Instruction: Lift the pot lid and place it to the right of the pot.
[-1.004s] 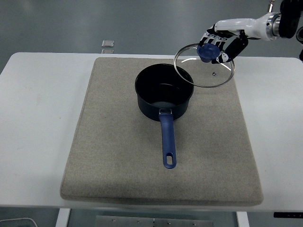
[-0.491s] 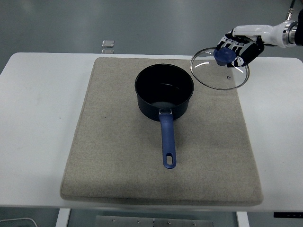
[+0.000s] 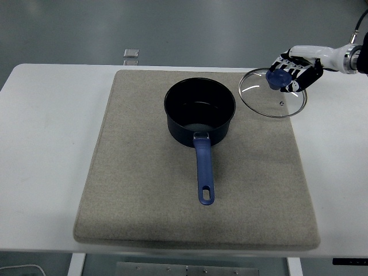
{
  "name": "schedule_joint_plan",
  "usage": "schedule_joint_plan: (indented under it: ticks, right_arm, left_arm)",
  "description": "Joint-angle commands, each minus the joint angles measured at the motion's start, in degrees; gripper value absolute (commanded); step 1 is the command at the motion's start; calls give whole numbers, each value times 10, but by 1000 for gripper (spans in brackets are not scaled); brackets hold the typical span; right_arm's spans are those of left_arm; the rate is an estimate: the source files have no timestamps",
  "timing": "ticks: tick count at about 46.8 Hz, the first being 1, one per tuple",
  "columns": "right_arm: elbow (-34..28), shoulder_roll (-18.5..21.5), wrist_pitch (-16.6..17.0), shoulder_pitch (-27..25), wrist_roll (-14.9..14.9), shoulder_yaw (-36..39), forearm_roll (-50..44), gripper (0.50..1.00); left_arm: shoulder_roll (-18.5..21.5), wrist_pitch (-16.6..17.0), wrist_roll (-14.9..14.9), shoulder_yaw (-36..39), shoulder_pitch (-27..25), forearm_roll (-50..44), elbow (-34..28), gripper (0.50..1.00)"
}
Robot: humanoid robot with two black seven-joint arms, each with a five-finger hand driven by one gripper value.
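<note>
A dark blue pot [image 3: 199, 112] with a long blue handle stands open on the grey mat [image 3: 144, 190], its handle pointing toward the near edge. My right hand [image 3: 294, 71] is shut on the blue knob of the glass pot lid [image 3: 270, 98]. It holds the lid tilted, low over the mat's back right corner, to the right of the pot. The lid's lower rim is close to the mat; I cannot tell if it touches.
The white table [image 3: 46, 144] extends around the mat. A small grey flat object [image 3: 131, 53] lies beyond the table's far edge, back left of the pot.
My right hand has carried the lid further right and lower, away from the pot, toward the mat's right edge.
</note>
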Motion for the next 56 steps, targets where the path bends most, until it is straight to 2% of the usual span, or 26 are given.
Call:
schedule_joint_plan:
  ticks: [1,21,30,34,41,45,47,56]
  right_arm:
    - [-1,7,-10,-7,0,-3,-1,588]
    - [-33,39,-43,-38,0,-8,-6,601]
    - [-34,45,-58,-47,-1,-8,-8,643]
    - [-45,56,-71,-53,-2,-9,-9,682]
    - [-48,60,-73,-58,-3,-9,-9,762]
    - [-48,60,-72,-58,-3,-8,-8,846]
    - [-48,59,-71,-57,-3,-8,-7,907]
    - [-48,52,-65,-50,-3,-6,-4,917]
  left_arm:
    - [0,0,0,0,0,0,0,1000]
    - [0,0,0,0,0,0,0,1000]
    - [0,0,0,0,0,0,0,1000]
    - [0,0,0,0,0,0,0,1000]
    - [0,0,0,0,0,0,0,1000]
    - [0,0,0,0,0,0,0,1000]
    - [0,0,0,0,0,0,0,1000]
    - [0,0,0,0,0,0,0,1000]
